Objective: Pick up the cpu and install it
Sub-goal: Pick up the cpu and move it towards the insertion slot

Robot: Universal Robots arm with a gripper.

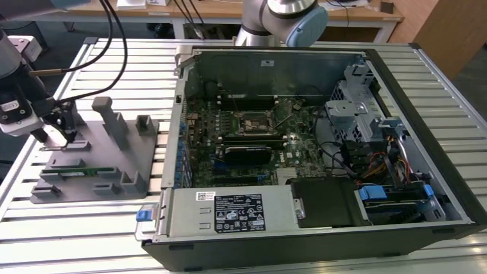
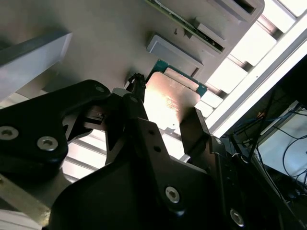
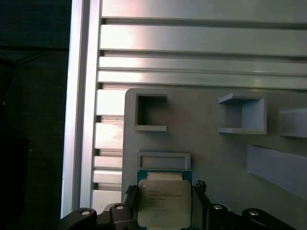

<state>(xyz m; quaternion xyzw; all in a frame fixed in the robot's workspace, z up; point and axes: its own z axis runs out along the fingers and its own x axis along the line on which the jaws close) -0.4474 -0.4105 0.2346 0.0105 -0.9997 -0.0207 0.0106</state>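
The cpu (image 3: 163, 201), a flat square chip with a shiny metal top and a thin green rim, is held in my gripper above the grey holder plate (image 3: 216, 158). In both wrist views my gripper (image 3: 165, 191) straddles it, one black finger against each of two opposite edges. The second wrist view shows the cpu (image 2: 168, 103) bright between the fingers of the gripper (image 2: 165, 109), raised above the plate. In the exterior view the gripper (image 1: 65, 137) reaches down over the holder plate (image 1: 114, 188) at that view's left. The black-framed socket (image 1: 252, 121) sits on the motherboard inside the open computer case (image 1: 304, 57).
A green memory stick (image 1: 80, 171) lies in the holder plate, and grey posts (image 1: 114, 123) stand up from it beside my gripper. The case walls rise around the motherboard, with cables and drive cages (image 1: 365, 131) at the exterior view's right. The table is slatted aluminium (image 1: 45, 228).
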